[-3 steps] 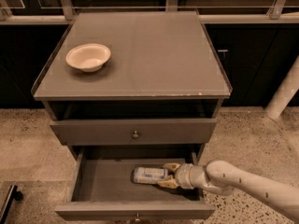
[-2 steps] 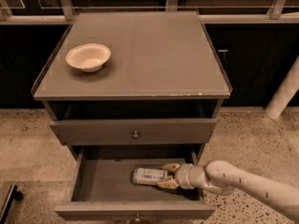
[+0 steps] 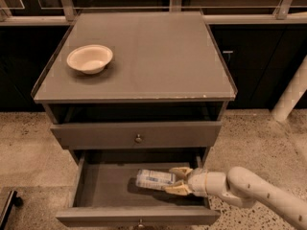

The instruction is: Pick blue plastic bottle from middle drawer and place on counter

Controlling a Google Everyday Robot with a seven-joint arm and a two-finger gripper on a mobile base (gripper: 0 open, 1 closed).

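The blue plastic bottle (image 3: pixel 152 178) is on its side above the floor of the open middle drawer (image 3: pixel 100 186), right of centre. My gripper (image 3: pixel 176 181) reaches in from the right. Its two tan fingers (image 3: pixel 180 172) sit on either side of the bottle's right end and press on it. The bottle is held above the drawer floor. The grey counter (image 3: pixel 158 56) is the cabinet top above, with a thin pale rim.
A cream round bowl (image 3: pixel 89 58) stands on the counter's left side. A closed drawer with a round knob (image 3: pixel 138 138) sits above the open one, overhanging its back. A pale post (image 3: pixel 291 94) stands at the right. The floor is speckled.
My gripper has risen and closed a little further. The gripper stays at the bottle's right end and the bottle has risen with it.
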